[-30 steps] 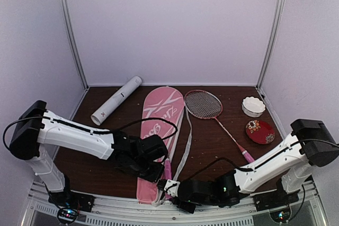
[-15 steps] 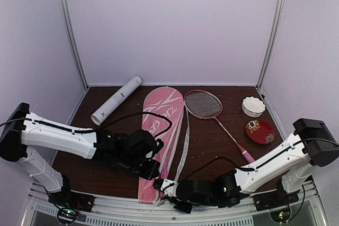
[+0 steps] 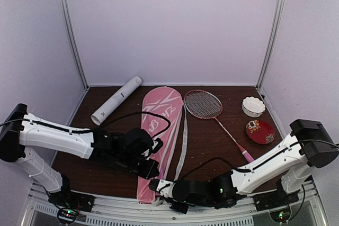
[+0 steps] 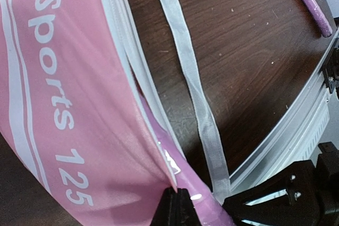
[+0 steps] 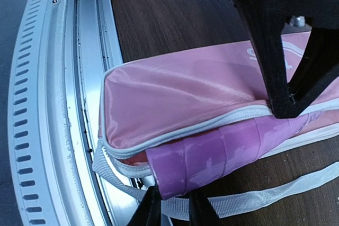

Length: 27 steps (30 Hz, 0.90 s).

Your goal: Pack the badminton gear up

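The pink cover [image 3: 159,130] with white stripes lies down the middle of the table. My left gripper [image 4: 179,193] is shut on the edge of its opening near the narrow end. A pink racquet handle [image 5: 222,152] sticks out of that opening. My right gripper [image 5: 174,200] is shut on the handle's butt end by the table's front rail. A second racquet [image 3: 204,104] lies bare to the right, its handle [image 4: 310,3] pointing to the near right. The white tube [image 3: 116,107] lies at the back left. A small white bowl sits at the back right.
A small red patterned dish [image 3: 259,130] sits at the right, near the white bowl. The cover's white strap [image 4: 190,78] trails loose over the dark table to the cover's right. The metal front rail [image 5: 47,104] runs right beside the cover's narrow end.
My right gripper has slid left along the front edge and closed on the handle end. My left arm has shifted slightly left, still pinching the cover's edge.
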Motion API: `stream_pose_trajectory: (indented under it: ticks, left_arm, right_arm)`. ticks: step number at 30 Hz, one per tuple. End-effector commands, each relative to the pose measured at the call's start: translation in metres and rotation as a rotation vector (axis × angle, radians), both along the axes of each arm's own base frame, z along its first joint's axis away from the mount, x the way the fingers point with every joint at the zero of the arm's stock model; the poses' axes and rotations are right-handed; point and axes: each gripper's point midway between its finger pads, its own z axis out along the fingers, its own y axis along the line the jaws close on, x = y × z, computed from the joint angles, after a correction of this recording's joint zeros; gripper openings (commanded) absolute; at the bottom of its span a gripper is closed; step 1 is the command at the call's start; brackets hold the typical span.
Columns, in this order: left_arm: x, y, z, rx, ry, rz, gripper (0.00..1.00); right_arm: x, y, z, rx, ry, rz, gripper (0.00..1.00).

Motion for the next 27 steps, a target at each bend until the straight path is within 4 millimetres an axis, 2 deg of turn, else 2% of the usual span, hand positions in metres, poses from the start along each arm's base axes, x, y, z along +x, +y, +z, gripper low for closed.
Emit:
stream_pose_trajectory:
  ticks: [1,5,9,15,22,27]
  left_arm:
    - [-0.014,-0.028,0.034,-0.195,0.026,-0.083,0.0]
    - [-0.016,-0.029,0.042,-0.224,0.031,-0.089,0.0]
    - [-0.017,-0.03,0.044,-0.248,0.049,-0.094,0.0]
    - [-0.017,-0.028,0.033,-0.257,0.067,-0.092,0.0]
    - [-0.007,-0.007,0.009,-0.209,0.063,-0.06,0.0]
    - [0.0,-0.004,0.001,-0.195,0.066,-0.06,0.0]
  right_arm:
    - [0.012,0.023,0.022,0.089,-0.077,-0.022,0.04]
    - [0.014,0.026,0.014,0.076,-0.096,-0.028,0.04]
    - [0.016,0.029,0.025,0.128,-0.119,-0.024,0.05]
    - [0.01,0.034,0.044,0.233,-0.129,0.016,0.17]
    - [0.01,0.016,0.018,0.188,-0.074,0.002,0.35]
    - [0.016,-0.005,0.016,0.235,0.088,-0.098,0.4]
